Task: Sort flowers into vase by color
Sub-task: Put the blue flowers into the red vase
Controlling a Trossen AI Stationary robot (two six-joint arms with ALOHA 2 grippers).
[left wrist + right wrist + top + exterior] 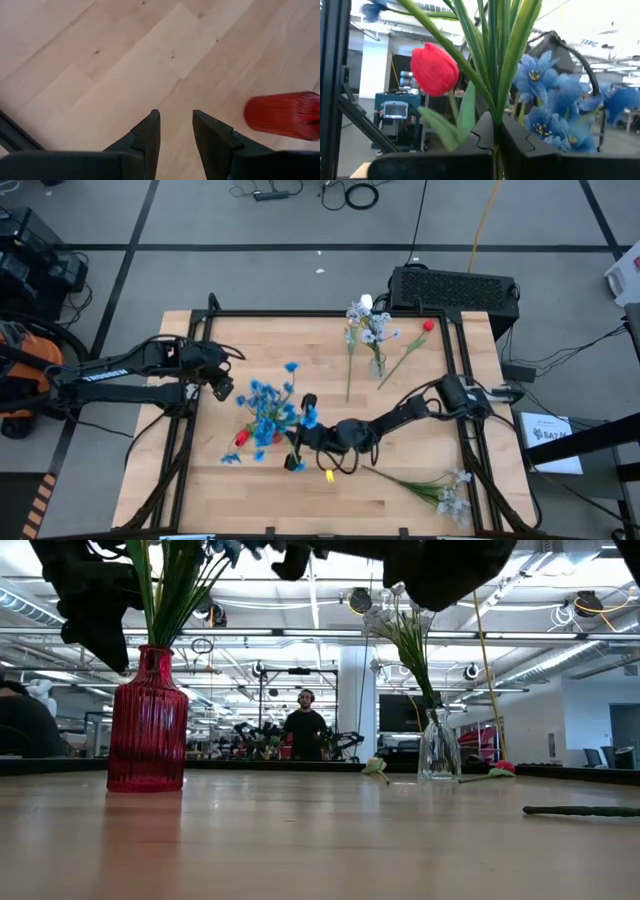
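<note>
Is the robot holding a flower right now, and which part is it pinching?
Yes. The right gripper is shut on the green stems of the flowers, below the blue blooms and red tulip. The left gripper is open and holds nothing.

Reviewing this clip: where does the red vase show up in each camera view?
High view: red vase left of centre, mostly under blue flowers.
Low view: vase at left, upright.
Left wrist view: vase at right edge.
Right wrist view: not visible.
Shared landmark: the wooden table.
</note>
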